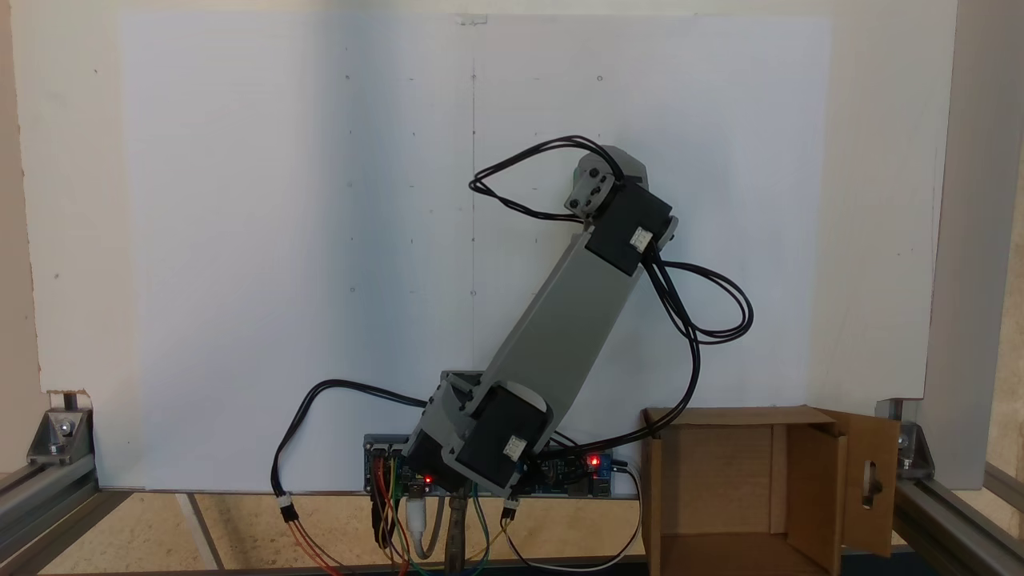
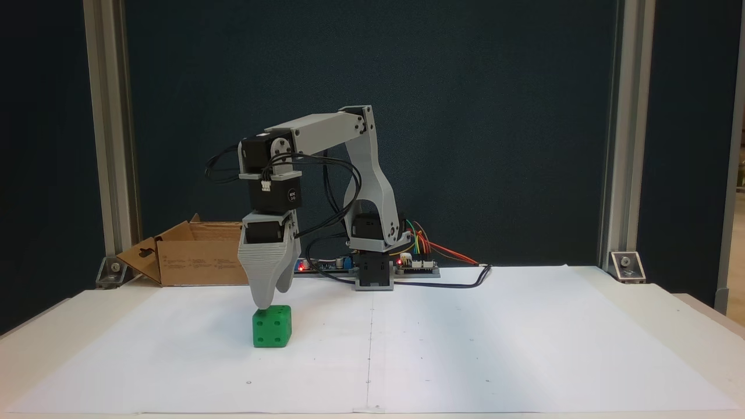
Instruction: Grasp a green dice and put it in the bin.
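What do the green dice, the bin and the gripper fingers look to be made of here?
Green dice: likely moulded plastic, smooth, evenly bright green, with recessed pips. Bin: brown cardboard, matte, with folded flaps and a slot cutout. Gripper fingers: grey plastic, probably 3D-printed, judging by fine horizontal ridges.

Bright green dice (image 2: 272, 326) just under grey ribbed gripper (image 2: 269, 299), dark round pips (four on front face). Brown cardboard bin (image 2: 192, 262) behind gripper. White paper (image 2: 465, 349) beneath. Black motors, grey arm links (image 2: 326, 129).
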Robot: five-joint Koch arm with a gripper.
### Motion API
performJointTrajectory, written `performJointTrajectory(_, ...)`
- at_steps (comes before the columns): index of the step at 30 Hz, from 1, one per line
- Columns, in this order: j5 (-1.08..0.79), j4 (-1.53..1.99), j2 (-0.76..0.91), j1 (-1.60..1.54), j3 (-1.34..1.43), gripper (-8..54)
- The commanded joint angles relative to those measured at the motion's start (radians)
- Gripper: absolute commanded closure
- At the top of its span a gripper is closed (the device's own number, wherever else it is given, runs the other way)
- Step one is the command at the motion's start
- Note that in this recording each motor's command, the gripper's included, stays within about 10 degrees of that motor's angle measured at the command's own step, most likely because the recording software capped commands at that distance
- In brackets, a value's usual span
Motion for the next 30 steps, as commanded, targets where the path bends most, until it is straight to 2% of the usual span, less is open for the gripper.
performJointTrajectory(1, -0.066, -0.011, 0.011, 0.0, -0.011, 1.8)
performJointTrajectory(30, -0.066, -0.147, 0.008, -0.021, 0.084, 2.5)
